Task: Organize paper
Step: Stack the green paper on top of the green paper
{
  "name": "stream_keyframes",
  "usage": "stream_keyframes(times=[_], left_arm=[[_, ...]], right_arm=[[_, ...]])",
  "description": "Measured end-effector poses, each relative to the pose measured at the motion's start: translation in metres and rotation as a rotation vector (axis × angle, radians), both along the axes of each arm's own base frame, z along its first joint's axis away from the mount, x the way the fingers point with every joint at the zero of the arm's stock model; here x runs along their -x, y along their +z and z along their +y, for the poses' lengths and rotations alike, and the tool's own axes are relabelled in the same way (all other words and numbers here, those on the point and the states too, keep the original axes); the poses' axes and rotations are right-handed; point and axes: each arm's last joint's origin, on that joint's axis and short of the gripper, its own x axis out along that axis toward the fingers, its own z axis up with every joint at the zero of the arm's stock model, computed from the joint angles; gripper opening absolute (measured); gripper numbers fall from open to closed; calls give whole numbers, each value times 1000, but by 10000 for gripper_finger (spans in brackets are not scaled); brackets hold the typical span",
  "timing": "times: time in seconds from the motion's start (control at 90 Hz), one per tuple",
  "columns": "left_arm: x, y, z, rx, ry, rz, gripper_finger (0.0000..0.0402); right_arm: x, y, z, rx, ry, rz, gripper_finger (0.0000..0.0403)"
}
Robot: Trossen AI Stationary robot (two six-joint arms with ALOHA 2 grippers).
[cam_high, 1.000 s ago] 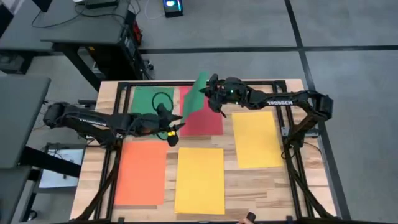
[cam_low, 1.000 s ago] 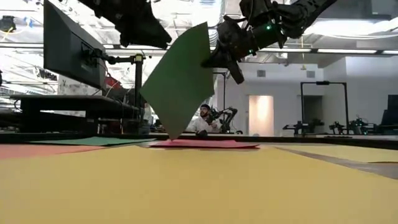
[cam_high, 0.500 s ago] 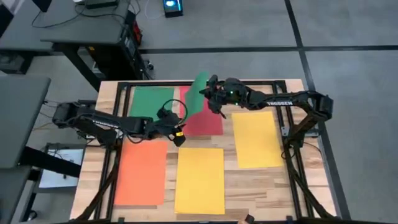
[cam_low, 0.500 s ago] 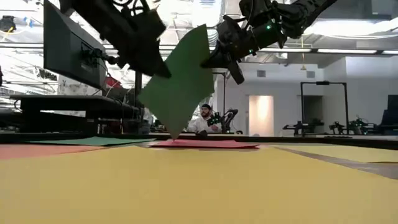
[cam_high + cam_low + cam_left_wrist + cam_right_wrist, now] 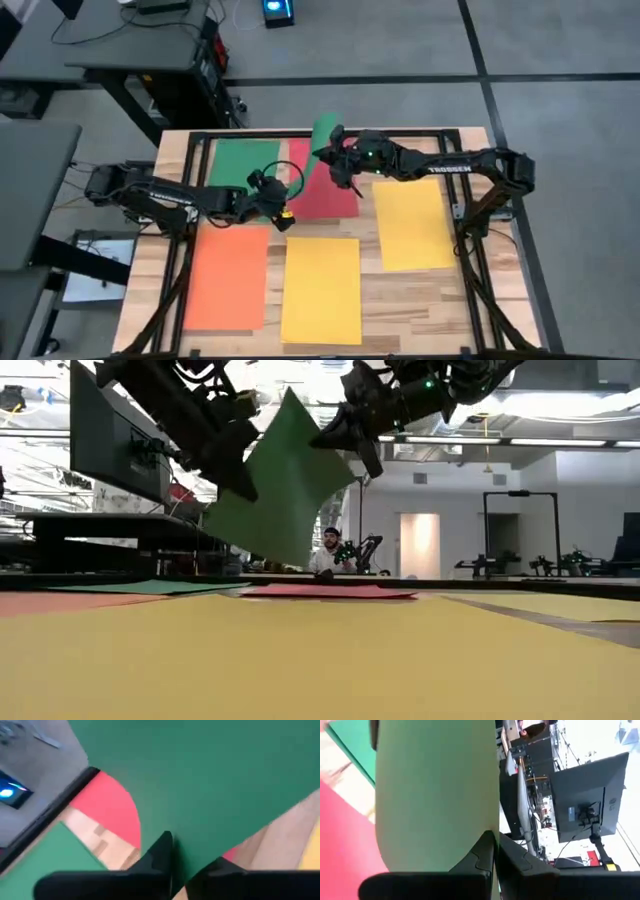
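Bright overhead light, blurred left wrist view.

At the top centre of the frame you see the right gripper (image 5: 338, 435) pinching a green sheet (image 5: 272, 485) that hangs tilted in the air. The left gripper (image 5: 238, 455) sits at its upper left edge. Below them, a pink-red sheet (image 5: 330, 591) lies flat.

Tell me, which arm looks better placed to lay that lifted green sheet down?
Probably the right. Its tool is shut on the lifted green sheet, holding it clear of the red sheet. The left tool sits at the sheet's upper left edge, fingers either side, not clearly gripping.
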Motion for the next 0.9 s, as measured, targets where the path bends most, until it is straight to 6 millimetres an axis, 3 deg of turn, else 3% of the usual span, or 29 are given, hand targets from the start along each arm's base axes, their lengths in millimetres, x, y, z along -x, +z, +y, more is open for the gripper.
stream_keyframes(times=[0.422,0.667,0.9], left_arm=[[39,29,0,-238,67,111,0],[49,36,1,-347,-16,239,0],[49,47,-6,-384,-88,335,0]], right_arm=[[-1,-9,13,-60,125,116,0],[0,-15,21,-74,178,171,0],[-18,-57,16,-100,186,295,0]])
